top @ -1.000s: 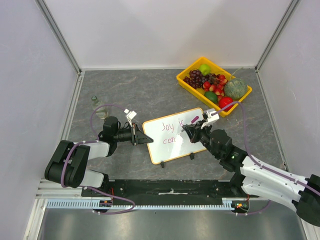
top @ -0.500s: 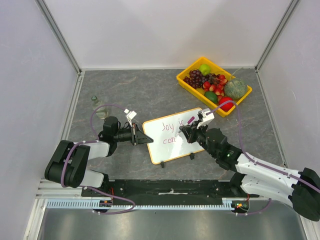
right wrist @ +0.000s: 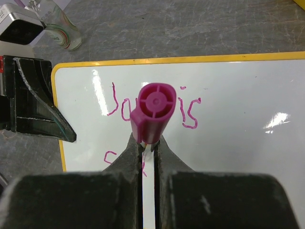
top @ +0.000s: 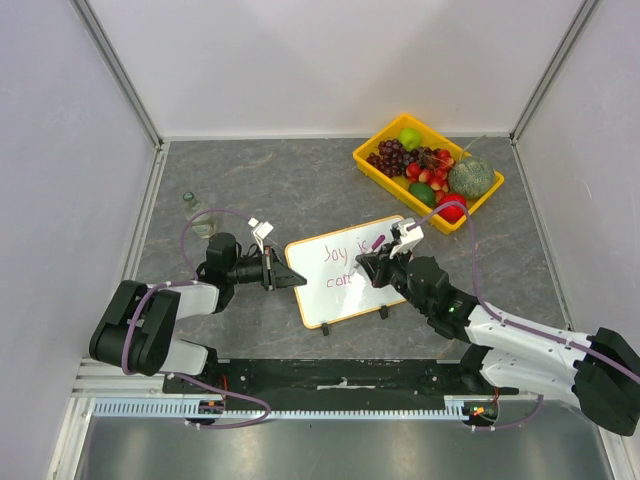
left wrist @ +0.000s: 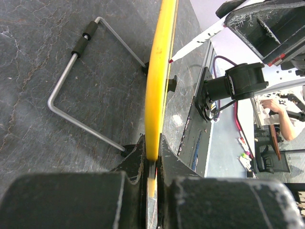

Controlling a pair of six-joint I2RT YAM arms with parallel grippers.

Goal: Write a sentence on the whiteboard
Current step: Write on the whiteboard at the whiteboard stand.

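Currently mid-sentence. The grey stone-pattern desk (top: 300, 180) carries everything; arm bases sit at the near edge.

Whiteboard (top: 340, 300): near centre of the desk, between the two arms. It leans back on a bent wire stand (left wrist: 76, 119) behind it, writing face toward the arms. Yellowish frame, small black feet on the near edge.

Fruit tray (top: 361, 156): yellow, at the far right, close to the board's far right corner. Not involved in the work.

Left fingers (top: 282, 277): closed on the board's left edge, with the frame (left wrist: 159, 71) pinched between them. Judgement: this is a brace, so the propped board does not slide or tip under pen pressure.

Right fingers (top: 370, 265): clamped on a marker (right wrist: 151, 112). The magenta cap end points up at the wrist camera and the tip (left wrist: 190, 46) points down at the white face. Whether the tip touches is too fine to tell.

Glass jar (top: 195, 213): far left, unused.

Sentence (top: 345, 252): pinkish-red. The top line reads "Joy is". The second line shows only its opening letters, roughly "con", partly hidden by the marker. Judgement: the second word is unfinished.
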